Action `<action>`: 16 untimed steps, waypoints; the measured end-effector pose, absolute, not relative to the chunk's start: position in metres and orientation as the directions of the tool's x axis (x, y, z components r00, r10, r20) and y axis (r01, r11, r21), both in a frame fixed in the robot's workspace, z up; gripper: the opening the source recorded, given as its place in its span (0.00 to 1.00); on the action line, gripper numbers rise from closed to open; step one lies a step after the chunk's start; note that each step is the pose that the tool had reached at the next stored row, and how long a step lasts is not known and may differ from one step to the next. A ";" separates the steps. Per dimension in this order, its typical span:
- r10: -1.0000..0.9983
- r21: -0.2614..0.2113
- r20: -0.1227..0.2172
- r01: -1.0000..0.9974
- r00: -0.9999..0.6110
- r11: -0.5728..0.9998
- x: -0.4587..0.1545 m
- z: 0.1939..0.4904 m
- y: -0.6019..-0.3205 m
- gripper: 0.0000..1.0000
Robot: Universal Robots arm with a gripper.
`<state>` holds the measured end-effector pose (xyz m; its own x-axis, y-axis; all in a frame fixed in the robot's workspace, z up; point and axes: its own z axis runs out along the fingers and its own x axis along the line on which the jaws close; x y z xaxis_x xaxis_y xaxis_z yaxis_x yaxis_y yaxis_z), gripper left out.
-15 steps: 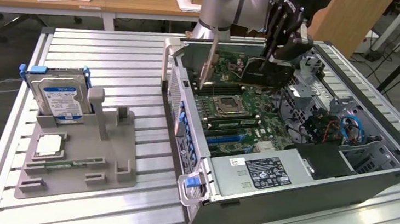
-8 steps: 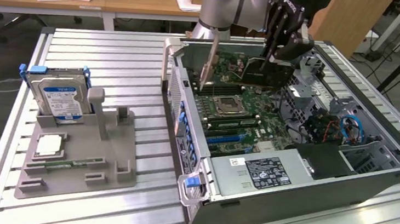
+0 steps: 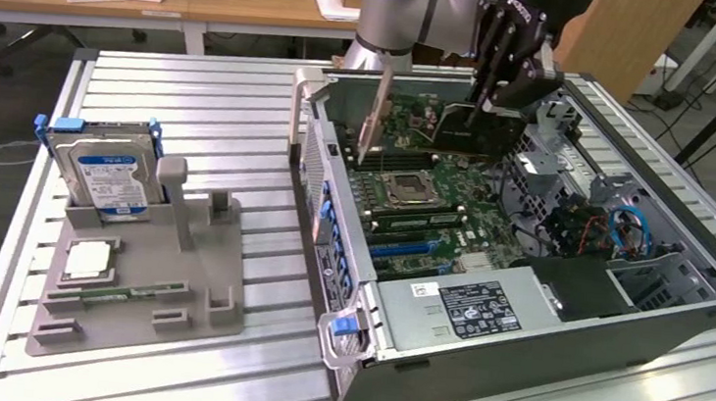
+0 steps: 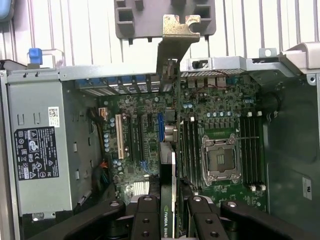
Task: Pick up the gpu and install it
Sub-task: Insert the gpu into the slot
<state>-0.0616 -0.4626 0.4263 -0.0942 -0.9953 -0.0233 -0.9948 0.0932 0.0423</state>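
Two black fingers (image 4: 147,215) of my claw (image 4: 172,202) sit closest, clamped on the one gpu (image 4: 173,165), a thin flat black card seen edge-on, with a single silver metal bracket (image 4: 176,40) bent over at its far end. I hold it upright inside the one open computer case (image 3: 543,327), over the green motherboard (image 4: 140,140), between one white slot (image 4: 118,136) and the one square metal processor socket (image 4: 220,157). One boxy grey power supply (image 4: 40,150) sits beside the board. Outside the case, one grey plastic stand (image 3: 194,264) carries one silver hard drive (image 3: 105,171) with a blue label, one square chip (image 3: 87,258) and one narrow green memory stick (image 3: 139,291).
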 end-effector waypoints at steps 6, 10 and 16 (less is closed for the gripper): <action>-0.997 0.042 -0.023 -0.997 -0.072 0.071 -0.062 0.426 -0.463 0.26; -0.998 0.042 -0.023 -0.997 -0.058 0.057 -0.062 0.426 -0.463 0.26; -0.999 0.042 -0.023 -0.998 -0.036 0.035 -0.062 0.426 -0.463 0.26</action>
<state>-0.0616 -0.4626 0.4263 -0.0364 -0.9991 -0.0233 -0.9985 0.0354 0.0423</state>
